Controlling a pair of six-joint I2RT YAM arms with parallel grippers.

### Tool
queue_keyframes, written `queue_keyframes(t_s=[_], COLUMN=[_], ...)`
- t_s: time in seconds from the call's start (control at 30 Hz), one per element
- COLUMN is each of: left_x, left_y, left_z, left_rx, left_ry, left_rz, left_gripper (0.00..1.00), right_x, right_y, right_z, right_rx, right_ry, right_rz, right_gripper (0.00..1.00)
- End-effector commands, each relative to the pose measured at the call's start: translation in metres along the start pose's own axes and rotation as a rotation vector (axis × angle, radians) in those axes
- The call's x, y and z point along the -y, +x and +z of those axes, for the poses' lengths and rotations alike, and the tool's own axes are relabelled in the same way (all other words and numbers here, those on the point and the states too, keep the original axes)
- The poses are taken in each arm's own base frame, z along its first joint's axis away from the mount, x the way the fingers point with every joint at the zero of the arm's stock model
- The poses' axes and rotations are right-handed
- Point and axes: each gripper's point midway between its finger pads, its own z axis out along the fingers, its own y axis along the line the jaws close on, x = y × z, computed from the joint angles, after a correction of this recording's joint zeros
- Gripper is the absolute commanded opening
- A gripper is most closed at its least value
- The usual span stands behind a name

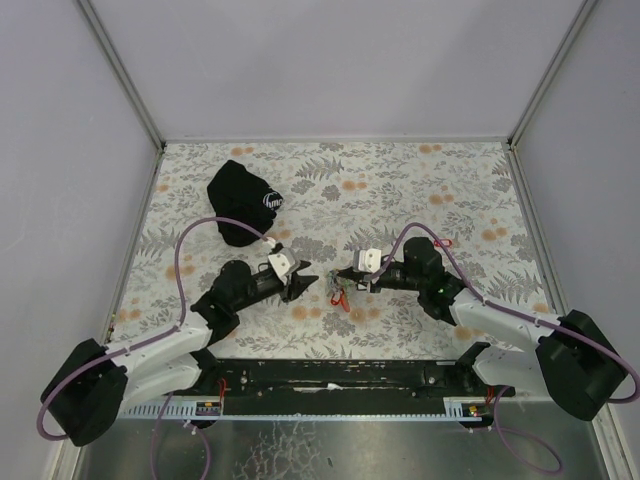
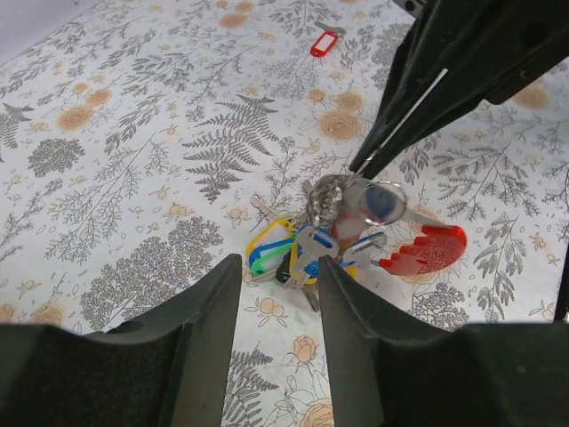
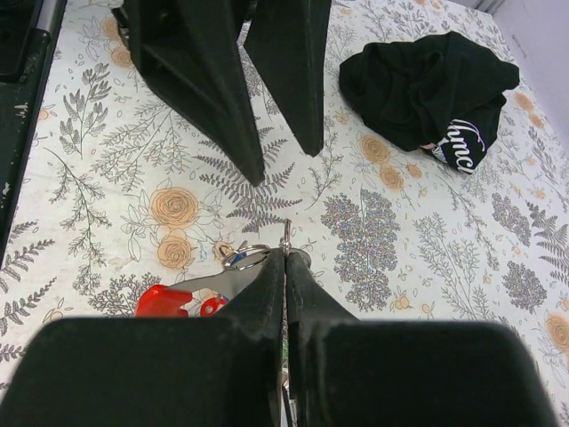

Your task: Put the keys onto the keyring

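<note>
**Top external: left pincer [image 1: 308, 282] and right pincer [image 1: 338, 277] tip to tip at the keys [image 1: 342, 296], mid-bench [image 1: 400, 180]**

Left wrist view:
- Left pincer is partly spread, with a clear gap and nothing between the fingers. It points at the bunch from just short of it.
- Keys hang in a tangle above the bench. Yellow, green and blue tags are visible.
- A red round fob [image 2: 427, 251] touches the bunch on its right.
- The silver keyring [image 2: 324, 197] sits at the far edge of the bunch.
- Right pincer comes in from the upper right, its tips together on the metal at the keyring.

Right wrist view:
- Right pincer's fingers are pressed flat together with no gap. A thin sliver of metal pokes out at the tips and ring wire shows just to the left, so it reads as pinched on the keyring.
- Left pincer's two fingers stand apart just beyond, tips near the ring and not touching it.

Elsewhere:
- A lone red tag [image 2: 324, 43] lies well apart from the bunch, on the right arm's side.
- A black pouch [image 1: 245, 200] with a white logo sits rear left on the bench, well apart from both arms.
</note>
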Motion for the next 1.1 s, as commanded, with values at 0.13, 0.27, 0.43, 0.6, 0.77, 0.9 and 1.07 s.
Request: queue_keyframes(t_s=[0.13,0.27,0.43,0.6,0.77,0.9,1.07], left_x=[0.002,0.009,0.016,0.019,0.018,0.019,0.02], left_y=[-0.048,-0.044,-0.039,-0.035,-0.037,-0.038,-0.036], left_z=[-0.005,0.0,0.004,0.009,0.013,0.015,0.015], left_rx=[0.305,0.297,0.288,0.274,0.277,0.279,0.274], left_ry=[0.15,0.216,0.273,0.316,0.319,0.334,0.344], left_rz=[-0.027,-0.01,0.021,0.022,0.022,0.022,0.019], left_gripper=[0.39,0.4,0.39,0.36,0.3,0.24,0.15], right_x=[0.008,0.007,0.005,0.002,-0.002,-0.003,-0.003], right_y=[-0.024,-0.027,-0.027,-0.028,-0.028,-0.028,-0.028], right_z=[0.0,0.001,0.003,0.005,0.007,0.007,0.007], right_rx=[0.123,0.157,0.185,0.208,0.22,0.228,0.235], right_ry=[0.005,-0.005,-0.023,-0.048,-0.076,-0.085,-0.093], right_rz=[-0.031,-0.02,0.001,0.016,0.026,0.029,0.034], right_gripper=[0.0,0.0,0.0,0.0,0.0,0.0,0.0])
